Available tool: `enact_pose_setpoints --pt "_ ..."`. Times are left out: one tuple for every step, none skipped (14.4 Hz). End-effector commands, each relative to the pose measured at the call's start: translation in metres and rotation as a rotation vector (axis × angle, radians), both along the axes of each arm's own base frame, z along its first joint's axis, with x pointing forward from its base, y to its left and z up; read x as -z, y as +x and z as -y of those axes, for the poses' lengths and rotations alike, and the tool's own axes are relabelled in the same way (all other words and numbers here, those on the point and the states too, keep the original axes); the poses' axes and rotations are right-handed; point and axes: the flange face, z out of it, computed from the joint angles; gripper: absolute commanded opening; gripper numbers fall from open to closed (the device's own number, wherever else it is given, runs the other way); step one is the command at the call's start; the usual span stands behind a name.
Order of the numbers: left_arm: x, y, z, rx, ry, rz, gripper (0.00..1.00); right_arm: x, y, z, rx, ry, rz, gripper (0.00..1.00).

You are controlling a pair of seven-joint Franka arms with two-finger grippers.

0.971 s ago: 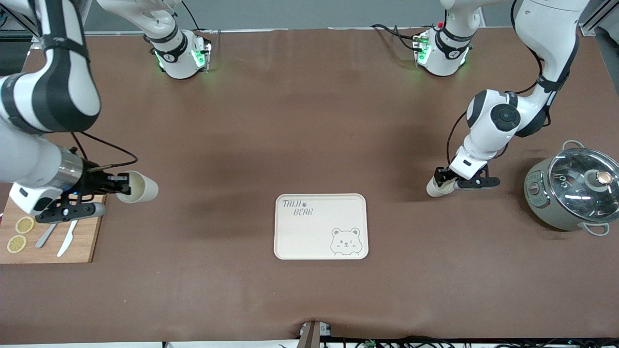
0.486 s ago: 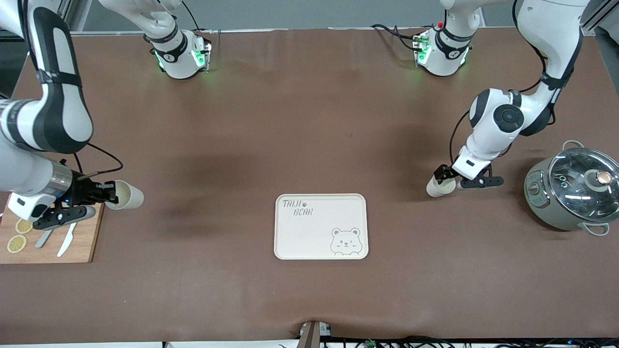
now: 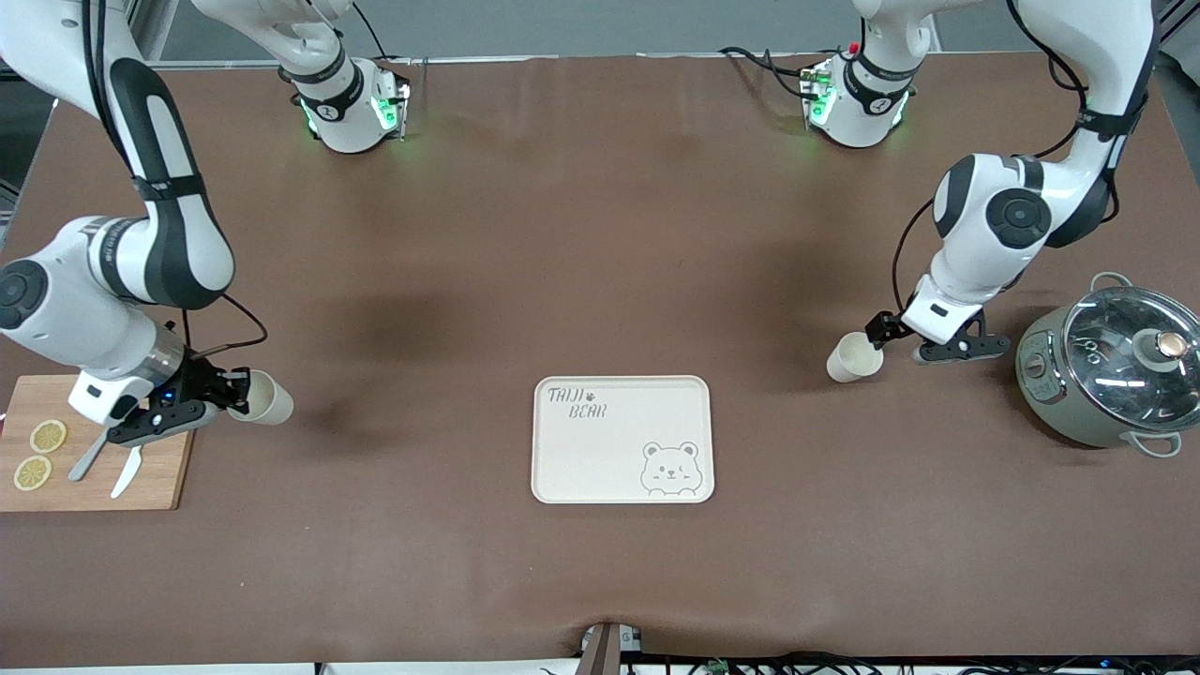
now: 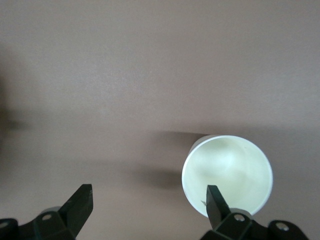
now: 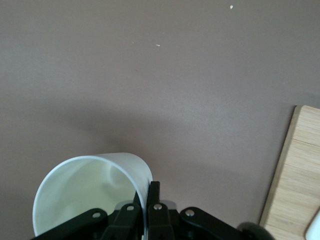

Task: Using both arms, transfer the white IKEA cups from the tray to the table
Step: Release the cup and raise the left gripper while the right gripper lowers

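At the left edge of the front view, the right gripper (image 3: 228, 392) is seen closed on the rim wall of a cup (image 3: 265, 398), one finger inside and one outside, as confirmed in the right wrist view (image 5: 145, 200). This cup (image 5: 90, 192) is held tilted, its long axis nearly level, with the mouth turned toward the gripper and the base toward the tray (image 3: 622, 440); it is carried low over the brown table (image 3: 600, 234), just beside the wooden cutting board (image 3: 94, 450).

At the right of the front view, the left gripper (image 3: 923, 342) is shown wide open. In the left wrist view (image 4: 147, 202) one finger (image 4: 216, 200) crosses the rim of the second cup (image 4: 227, 172); whether it touches cannot be told. That cup (image 3: 854, 357) stands on the table with its mouth up, above and to the right of the tray, between it and the grey-green pot (image 3: 1106, 375) with a glass lid.

Both cups are smooth, cream-white, tapered and round-rimmed. The tray is a rounded rectangle printed with a bear. On the board lie lemon slices (image 3: 39, 454) and a knife (image 3: 128, 473).
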Motion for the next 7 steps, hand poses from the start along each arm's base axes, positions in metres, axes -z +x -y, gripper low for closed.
enact_pose_setpoints --pt "-0.052 0.023 -0.003 0.039 -0.039 -0.061 1.0 0.021 -0.002 0.002 -0.007 0.014 0.005 0.0" --pt "-0.074 0.033 -0.008 0.046 -0.05 -0.079 1.0 0.027 -0.001 0.002 -0.007 0.012 0.009 0.0" --pt "-0.095 0.043 -0.013 0.039 -0.055 -0.095 1.0 0.033 -0.001 0.002 -0.006 0.013 0.003 0.0" --pt "-0.111 0.05 -0.016 0.034 -0.056 -0.099 1.0 0.036 -0.001 0.0 0.0 0.021 0.001 0.0" --pt "-0.126 0.055 -0.02 0.028 -0.055 -0.093 1.0 0.04 -0.001 -0.002 0.003 0.029 -0.003 0.0" --pt "-0.138 0.06 -0.027 0.018 -0.055 -0.078 1.0 0.047 -0.001 -0.002 0.001 0.035 -0.006 0.0" --pt "-0.147 0.065 -0.029 0.019 -0.055 -0.066 1.0 0.053 0.0 -0.001 -0.005 0.036 0.006 0.0"
